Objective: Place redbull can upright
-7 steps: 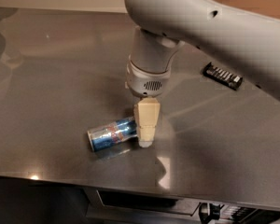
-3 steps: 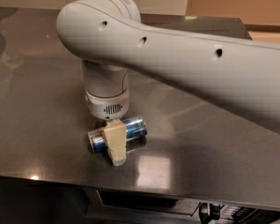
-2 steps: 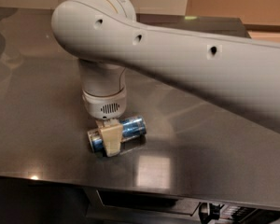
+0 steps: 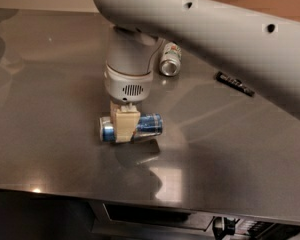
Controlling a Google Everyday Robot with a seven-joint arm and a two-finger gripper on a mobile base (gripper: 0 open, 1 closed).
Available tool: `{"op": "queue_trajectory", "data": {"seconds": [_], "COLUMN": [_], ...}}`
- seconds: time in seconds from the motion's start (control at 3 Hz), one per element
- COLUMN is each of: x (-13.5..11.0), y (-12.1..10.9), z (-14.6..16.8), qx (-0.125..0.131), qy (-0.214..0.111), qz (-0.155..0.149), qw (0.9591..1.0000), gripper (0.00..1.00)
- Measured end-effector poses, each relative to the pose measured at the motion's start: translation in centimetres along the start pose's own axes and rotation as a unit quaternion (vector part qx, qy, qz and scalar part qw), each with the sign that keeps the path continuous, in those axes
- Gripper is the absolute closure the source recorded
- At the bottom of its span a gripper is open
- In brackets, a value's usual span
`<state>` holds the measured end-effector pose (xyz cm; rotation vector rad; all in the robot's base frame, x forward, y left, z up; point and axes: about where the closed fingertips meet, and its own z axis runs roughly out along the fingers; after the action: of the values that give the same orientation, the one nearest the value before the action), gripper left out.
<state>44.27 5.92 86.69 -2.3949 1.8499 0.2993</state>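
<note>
Claw (image 4: 124,130): hangs straight down from the thick grey wrist (image 4: 129,69), left of the middle of the counter (image 4: 45,99) and nearer its front edge than its back edge. Closes across the blue can (image 4: 149,124), with the near finger flat against the can's front side and the far finger hidden behind it. Looks like a real hold, not a hover, going by how snugly the finger sits.

Blue can: lies on its side in that grip, lengthwise along the front edge. Points one silver end toward the left edge and pokes its blue body out to the right of the finger. Throws a dark shadow just below. Cannot tell whether it rests on the counter or hangs barely above it.

Progress, as a judgement: reach and grasp look done. Leaves everything else to do, namely a lift, a quarter turn to bring one silver end downward, a set-down on that end, and a release.

Silver can (image 4: 170,60): lies on its side toward the back edge, just right of the wrist and well apart from the blue one. Plays no part in the job.

Black strip (image 4: 235,84): lies flat farther toward the right edge, partly under the big grey arm (image 4: 215,31), out of the way.
</note>
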Motion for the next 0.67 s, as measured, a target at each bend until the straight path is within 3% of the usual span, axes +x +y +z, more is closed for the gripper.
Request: {"op": "queue_trajectory", "data": {"seconds": [0.33, 0.67], "x": [1.1, 2.2], "y": [-1.1, -1.3], "z": [-3.9, -6.9], "qx": [0.030, 0.069], "qy": [-0.085, -0.189], "qz": [0.034, 0.061], "qw": [0.9954, 0.9777], "gripper": [1.00, 1.00]}}
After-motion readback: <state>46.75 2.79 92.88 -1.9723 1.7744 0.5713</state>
